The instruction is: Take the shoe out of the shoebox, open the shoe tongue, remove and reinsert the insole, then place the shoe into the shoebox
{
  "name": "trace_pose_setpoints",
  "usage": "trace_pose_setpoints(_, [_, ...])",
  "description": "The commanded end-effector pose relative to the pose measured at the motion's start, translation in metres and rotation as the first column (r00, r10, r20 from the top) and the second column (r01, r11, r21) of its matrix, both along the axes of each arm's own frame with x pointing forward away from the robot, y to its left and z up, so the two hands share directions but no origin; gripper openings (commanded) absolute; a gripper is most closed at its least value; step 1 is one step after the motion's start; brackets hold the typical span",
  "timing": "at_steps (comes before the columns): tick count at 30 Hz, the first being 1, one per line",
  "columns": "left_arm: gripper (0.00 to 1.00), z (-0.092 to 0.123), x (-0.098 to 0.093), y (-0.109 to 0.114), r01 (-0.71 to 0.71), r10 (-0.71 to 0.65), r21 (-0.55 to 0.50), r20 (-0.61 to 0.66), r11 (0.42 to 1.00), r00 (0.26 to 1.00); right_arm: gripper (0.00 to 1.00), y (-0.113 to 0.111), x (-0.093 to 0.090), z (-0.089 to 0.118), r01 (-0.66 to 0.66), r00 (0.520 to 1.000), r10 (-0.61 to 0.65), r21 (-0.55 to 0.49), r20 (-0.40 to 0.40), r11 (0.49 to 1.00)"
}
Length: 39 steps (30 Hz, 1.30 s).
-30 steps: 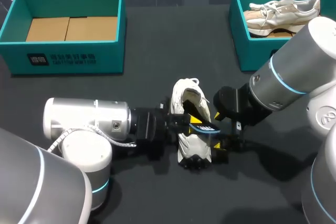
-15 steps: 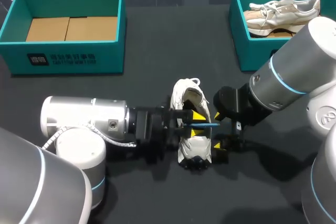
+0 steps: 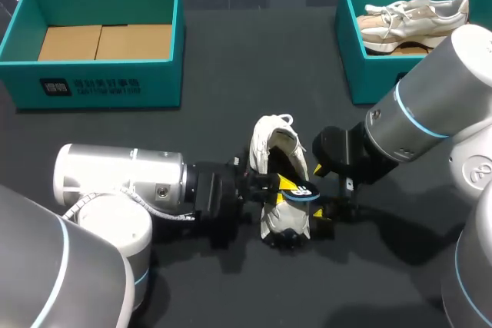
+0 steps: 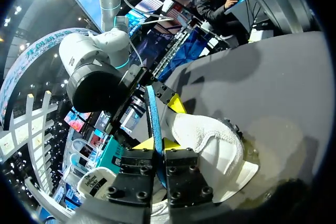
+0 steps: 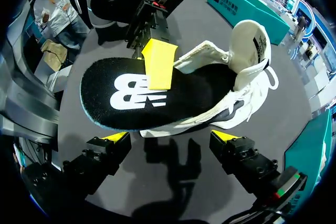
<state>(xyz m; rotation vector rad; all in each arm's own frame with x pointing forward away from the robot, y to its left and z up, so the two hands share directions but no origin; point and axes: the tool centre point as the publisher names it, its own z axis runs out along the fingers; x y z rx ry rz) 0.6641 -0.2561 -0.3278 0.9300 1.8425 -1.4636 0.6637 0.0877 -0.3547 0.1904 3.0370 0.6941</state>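
A white shoe (image 3: 278, 160) lies on the dark table between my two arms, its toe toward the front edge. My left gripper (image 3: 287, 183) is shut on the insole (image 3: 303, 191), black on top with a white logo and blue beneath, and holds it over the shoe's opening. In the left wrist view the insole (image 4: 154, 121) stands edge-on between the shut fingers of my left gripper (image 4: 157, 144), with the shoe (image 4: 212, 141) just beside them. My right gripper (image 5: 170, 137) is open, the insole (image 5: 134, 95) and shoe (image 5: 241, 69) just ahead of its fingers. In the head view my right gripper (image 3: 320, 219) sits at the shoe's right side.
A teal shoebox (image 3: 100, 82) with a bare cardboard bottom stands at the back left. A second teal shoebox (image 3: 347, 51) at the back right holds another pale shoe (image 3: 415, 17). My right arm's thick forearm (image 3: 438, 105) hangs in front of that box.
The insole has rolled in my left gripper from edge-on to logo side up. My left arm has drawn back slightly to the left. The right arm has stayed put.
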Motion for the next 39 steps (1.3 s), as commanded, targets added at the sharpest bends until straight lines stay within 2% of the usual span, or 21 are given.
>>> trace_pose_setpoints(1, [0.00, -0.008, 0.008, -0.002, -0.010, 0.009, 0.008, 0.014, 1.000, 1.000, 1.00, 0.000, -0.001, -0.001, 0.001, 1.000, -0.001, 0.000, 0.002, 1.000])
trace_pose_setpoints(8, [0.00, -0.019, 0.022, 0.003, -0.033, 0.029, 0.045, 0.076, 0.998, 0.997, 1.00, 0.000, -0.001, -0.001, 0.001, 1.000, -0.001, 0.000, 0.002, 1.000])
trace_pose_setpoints(15, [0.00, -0.028, 0.037, 0.005, -0.061, 0.057, 0.071, 0.060, 0.996, 0.997, 1.00, 0.000, -0.001, -0.001, 0.001, 1.000, -0.001, 0.000, 0.002, 1.000])
trace_pose_setpoints(21, [0.00, -0.021, 0.032, 0.006, -0.059, 0.059, 0.051, 0.012, 0.997, 0.998, 1.00, 0.000, -0.001, -0.001, 0.001, 1.000, -0.001, 0.000, 0.002, 1.000])
trace_pose_setpoints(22, [0.14, -0.019, 0.031, 0.007, -0.056, 0.056, 0.047, 0.009, 0.997, 0.998, 1.00, 0.000, -0.001, -0.001, 0.001, 1.000, -0.001, 0.000, 0.002, 1.000])
trace_pose_setpoints(23, [0.23, -0.017, 0.028, 0.007, -0.052, 0.052, 0.041, 0.004, 0.998, 0.999, 1.00, 0.000, -0.001, -0.001, 0.001, 1.000, -0.001, 0.000, 0.002, 1.000])
trace_pose_setpoints(26, [0.31, -0.009, 0.022, 0.006, -0.044, 0.044, 0.017, -0.023, 0.999, 0.999, 1.00, 0.000, -0.001, -0.001, 0.001, 1.000, -0.001, 0.000, 0.002, 1.000])
trace_pose_setpoints(31, [0.36, 0.004, 0.015, 0.003, -0.025, 0.025, -0.003, -0.064, 1.000, 0.998, 1.00, 0.000, -0.001, -0.001, 0.001, 1.000, -0.001, 0.000, 0.002, 1.000])
trace_pose_setpoints(39, [0.36, 0.009, 0.004, -0.003, 0.012, -0.011, 0.005, -0.080, 1.000, 0.997, 1.00, 0.000, -0.001, -0.001, 0.001, 1.000, -0.001, 0.000, 0.002, 1.000])
